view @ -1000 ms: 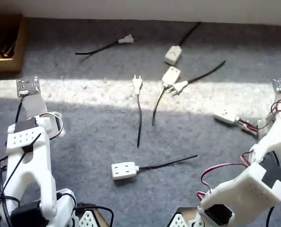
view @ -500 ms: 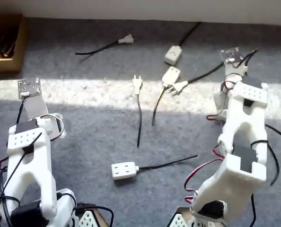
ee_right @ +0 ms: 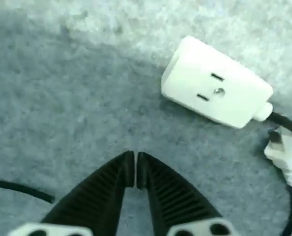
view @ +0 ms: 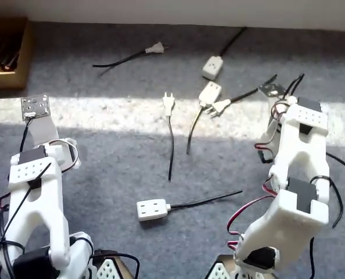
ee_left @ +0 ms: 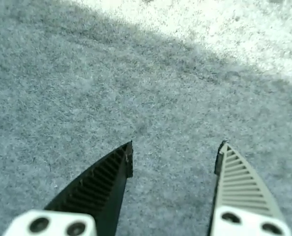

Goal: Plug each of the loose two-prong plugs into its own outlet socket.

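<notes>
**Left jaws apart, right jaws closed by a socket**

High view: on the grey carpet (view: 103, 168) we see a loose plug (view: 168, 103) at mid-surface and a triple socket (view: 151, 209) toward the near edge.

Left wrist view: our left gripper (ee_left: 175, 146) gapes over bare carpet.

Right wrist view: our right gripper (ee_right: 136, 156) is closed, empty, near a white socket (ee_right: 217, 88). A second plug (ee_right: 283, 153) lies just beside that socket.

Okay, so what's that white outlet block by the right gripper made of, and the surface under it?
The outlet block looks like smooth white moulded plastic, slightly glossy: rounded edges, even sheen. The surface looks like grey carpet or felt, matte: fuzzy, speckled fibres.
</notes>
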Controlling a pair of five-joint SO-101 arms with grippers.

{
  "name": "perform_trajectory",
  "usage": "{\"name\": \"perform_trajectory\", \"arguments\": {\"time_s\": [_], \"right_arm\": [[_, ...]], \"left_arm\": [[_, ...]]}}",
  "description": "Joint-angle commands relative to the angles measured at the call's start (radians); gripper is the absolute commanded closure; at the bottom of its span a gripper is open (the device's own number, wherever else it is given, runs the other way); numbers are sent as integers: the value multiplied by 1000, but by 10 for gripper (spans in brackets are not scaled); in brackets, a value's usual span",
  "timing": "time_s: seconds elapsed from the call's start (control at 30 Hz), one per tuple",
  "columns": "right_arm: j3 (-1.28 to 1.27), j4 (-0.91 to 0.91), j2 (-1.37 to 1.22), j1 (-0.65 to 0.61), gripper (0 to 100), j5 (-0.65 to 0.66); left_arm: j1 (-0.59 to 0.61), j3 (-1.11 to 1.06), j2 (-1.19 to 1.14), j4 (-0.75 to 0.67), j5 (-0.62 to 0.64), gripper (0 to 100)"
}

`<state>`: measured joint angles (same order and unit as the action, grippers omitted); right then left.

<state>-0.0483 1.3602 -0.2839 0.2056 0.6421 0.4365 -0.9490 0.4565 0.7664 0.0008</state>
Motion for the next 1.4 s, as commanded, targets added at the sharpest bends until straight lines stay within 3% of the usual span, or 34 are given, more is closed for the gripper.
{"name": "perform_trajectory", "arguments": {"time_s": [0.0,0.17,0.3,0.5,0.7,0.83,1.03,1.1,1.23,1.37], "right_arm": [[-2,-36,18,16,968,26],[21,-262,-65,30,968,-14],[269,-343,-323,42,968,-95],[905,-151,-613,96,953,-206],[1443,168,-707,73,756,-219],[1638,386,-736,79,725,-218],[1638,406,-743,231,725,-270],[1521,406,-734,243,743,-192],[1213,406,-687,240,878,64],[975,404,-605,243,872,311]], "left_arm": [[-18,2,28,-12,-8,723],[-15,2,28,-12,-8,723],[-15,1,28,-11,-8,723],[-18,-13,28,-17,-8,723],[-18,-13,28,-17,-8,723],[-18,-13,28,-17,-8,723],[-18,-13,28,-17,-8,723],[-19,-13,28,-17,-8,723],[-19,-15,28,-17,-8,723],[-38,-16,28,-17,-8,723]]}}
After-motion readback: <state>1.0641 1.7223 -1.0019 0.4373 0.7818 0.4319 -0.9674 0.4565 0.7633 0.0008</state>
